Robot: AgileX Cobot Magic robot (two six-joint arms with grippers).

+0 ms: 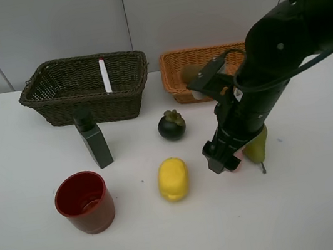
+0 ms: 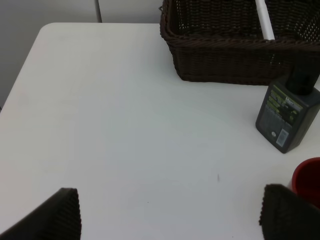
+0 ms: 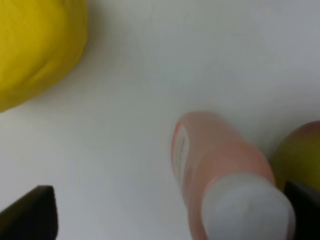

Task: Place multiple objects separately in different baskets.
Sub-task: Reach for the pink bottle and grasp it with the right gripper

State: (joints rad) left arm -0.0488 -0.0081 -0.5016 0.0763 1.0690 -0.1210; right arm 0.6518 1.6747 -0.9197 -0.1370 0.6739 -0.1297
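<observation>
My right gripper (image 1: 222, 159) hangs low over the table between the yellow lemon (image 1: 173, 178) and the green-red pear (image 1: 256, 144). In the right wrist view it (image 3: 167, 215) is open, and the pink white-capped bottle (image 3: 220, 175) stands between its fingers, closer to one of them, with the lemon (image 3: 35, 45) and pear (image 3: 300, 155) to either side. The left gripper (image 2: 170, 217) is open over bare table, with nothing in it. The white marker (image 1: 105, 76) lies in the dark basket (image 1: 84, 87). A brown kiwi (image 1: 191, 73) sits in the orange basket (image 1: 173, 67).
The dark green bottle (image 1: 95, 142) stands in front of the dark basket, and the red cup (image 1: 85, 202) is nearer the front edge. The mangosteen (image 1: 171, 125) sits mid-table. In the left wrist view the bottle (image 2: 287, 115), cup (image 2: 307, 177) and dark basket (image 2: 220, 60) appear.
</observation>
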